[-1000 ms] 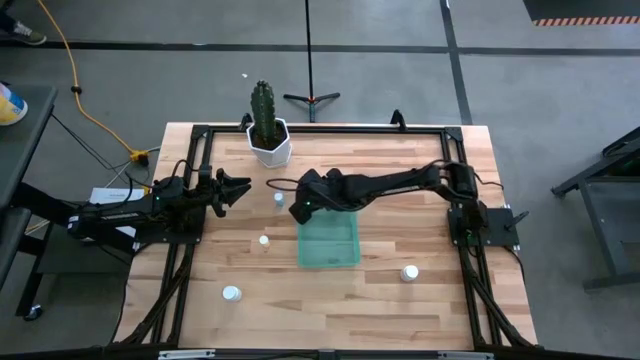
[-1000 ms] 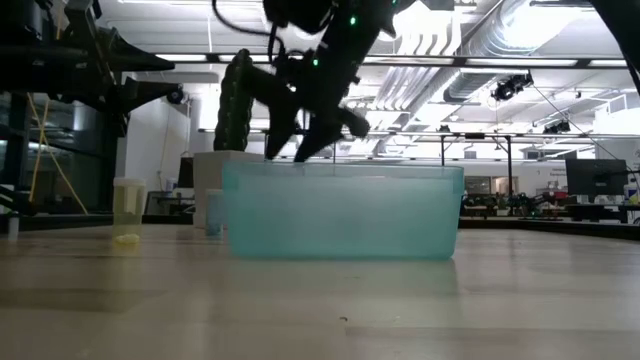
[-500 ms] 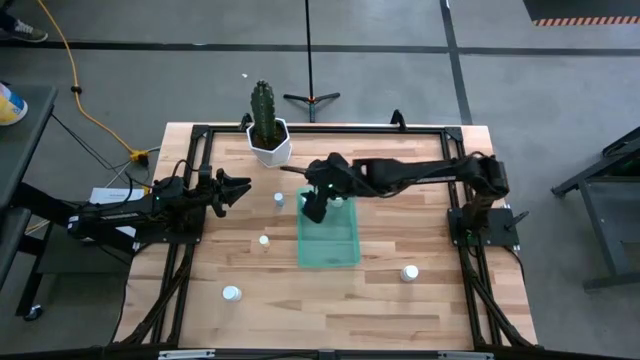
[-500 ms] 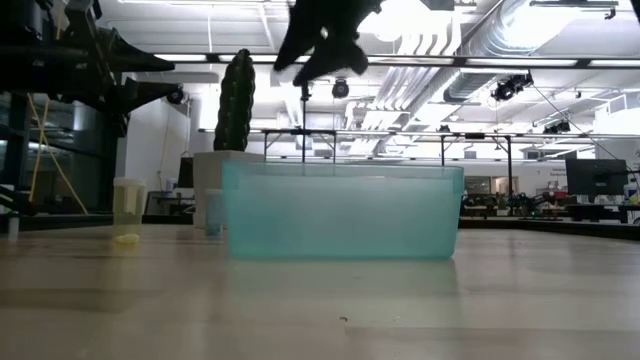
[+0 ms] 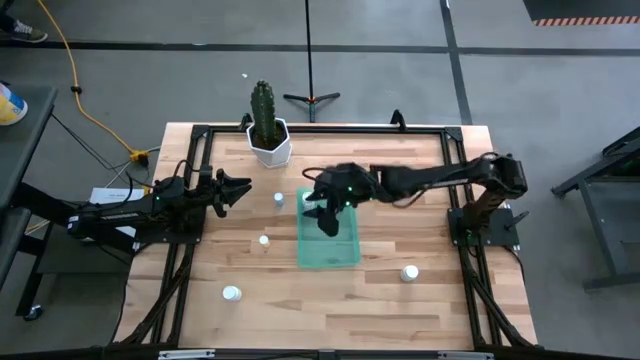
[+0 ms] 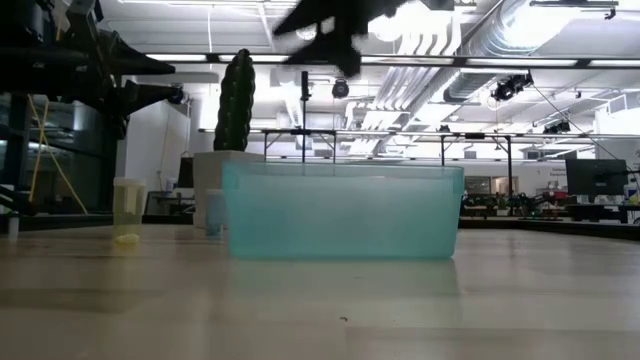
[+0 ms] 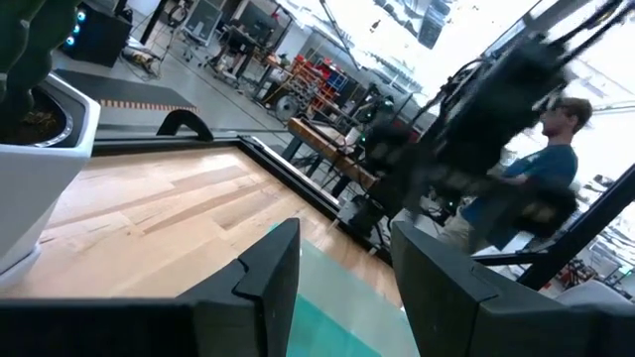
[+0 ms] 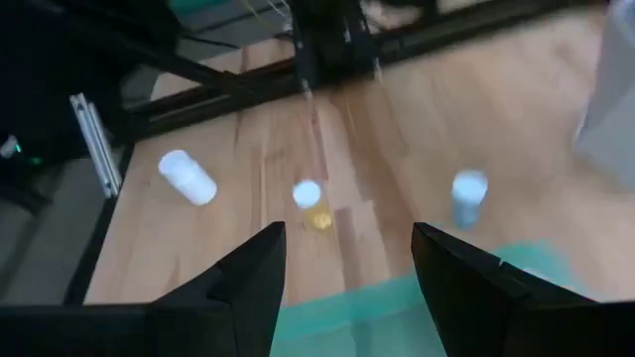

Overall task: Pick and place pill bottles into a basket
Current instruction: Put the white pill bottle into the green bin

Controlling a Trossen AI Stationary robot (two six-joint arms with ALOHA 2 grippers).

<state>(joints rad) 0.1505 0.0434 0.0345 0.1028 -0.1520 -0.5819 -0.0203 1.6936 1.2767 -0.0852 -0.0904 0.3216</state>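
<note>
The green tray (image 5: 338,248) lies at the table's middle; in the low view (image 6: 340,212) it stands in front. My right gripper (image 5: 327,220) hangs open and empty above the tray's far half, high in the low view (image 6: 335,40). Its wrist view (image 8: 345,238) shows three upright pill bottles on the wood: one white, one yellowish and one bluish. In the high view bottles stand left of the tray (image 5: 278,200) (image 5: 264,241), at the near left (image 5: 232,294) and near right (image 5: 410,272). My left gripper (image 5: 240,188) waits open at the left.
A white hexagonal pot with a cactus (image 5: 268,140) stands at the far left of the table. A black frame (image 5: 320,128) runs round the table's edge. A person (image 7: 556,129) shows beyond the table in the left wrist view. Bare wood lies right of the tray.
My right gripper has risen from low beside the tray's far left corner, near the upright bottle there, and gone toward the table's near edge, ending high over the tray. The bottles on the table have stayed in place.
</note>
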